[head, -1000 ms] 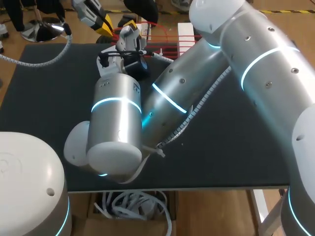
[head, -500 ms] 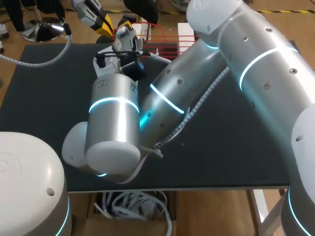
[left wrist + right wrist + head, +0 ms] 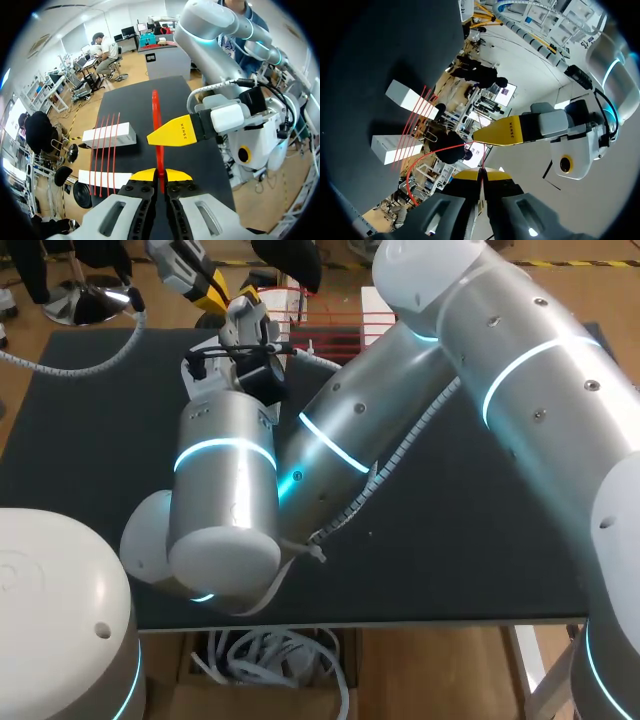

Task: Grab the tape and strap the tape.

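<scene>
Right arm (image 3: 330, 440) slightly leftward; left pincer (image 3: 160, 175), right pincer (image 3: 481, 175) tight on red tape (image 3: 155, 107)

Your table (image 3: 110, 430) is a dark, matte slab, and from the head camera the arms hide much of its middle. Two white boxes lie flat on it at the far edge, right of the left arm. They are long and narrow, one (image 3: 109, 135) parallel to the other (image 3: 102, 177), with a bare strip of table between them. Several strands of red tape (image 3: 106, 150) run across both boxes and over that strip.
</scene>
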`<action>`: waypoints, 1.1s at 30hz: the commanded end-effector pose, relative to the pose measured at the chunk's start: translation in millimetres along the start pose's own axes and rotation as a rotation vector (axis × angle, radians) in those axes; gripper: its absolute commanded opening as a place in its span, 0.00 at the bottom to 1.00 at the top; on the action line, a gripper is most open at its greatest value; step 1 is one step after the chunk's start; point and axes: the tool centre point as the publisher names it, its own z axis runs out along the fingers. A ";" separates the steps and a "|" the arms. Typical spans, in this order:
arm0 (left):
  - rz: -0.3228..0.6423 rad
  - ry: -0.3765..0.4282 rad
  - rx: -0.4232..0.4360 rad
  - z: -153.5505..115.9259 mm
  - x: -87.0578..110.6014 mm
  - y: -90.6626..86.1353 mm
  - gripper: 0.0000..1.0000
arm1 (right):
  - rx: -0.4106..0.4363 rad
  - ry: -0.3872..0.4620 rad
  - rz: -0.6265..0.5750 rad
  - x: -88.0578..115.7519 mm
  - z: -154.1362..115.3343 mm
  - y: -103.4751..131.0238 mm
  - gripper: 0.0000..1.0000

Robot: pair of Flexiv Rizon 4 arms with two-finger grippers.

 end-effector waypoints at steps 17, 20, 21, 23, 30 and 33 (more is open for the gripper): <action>0.000 0.002 -0.002 -0.9 0.2 -0.6 0.00 | -0.005 -0.012 -0.011 -1.3 -2.9 1.1 0.00; 0.000 0.002 -0.002 -0.9 0.2 -0.6 0.00 | -0.005 -0.013 -0.011 -1.9 -5.6 -1.6 0.02; 0.000 0.002 -0.002 -0.9 0.2 -0.6 0.00 | -0.006 -0.013 -0.010 -2.3 -6.8 -2.5 0.22; 0.000 0.002 -0.002 -0.9 0.2 -0.6 0.00 | -0.006 -0.012 -0.010 -2.6 -8.1 -3.4 0.33; 0.000 0.002 -0.002 -0.9 0.2 -0.6 0.00 | -0.008 -0.010 -0.002 -5.7 -15.9 -4.7 0.42; 0.000 0.002 -0.002 -0.9 0.2 -0.6 0.00 | -0.012 -0.013 0.004 -8.1 -21.6 -5.3 0.31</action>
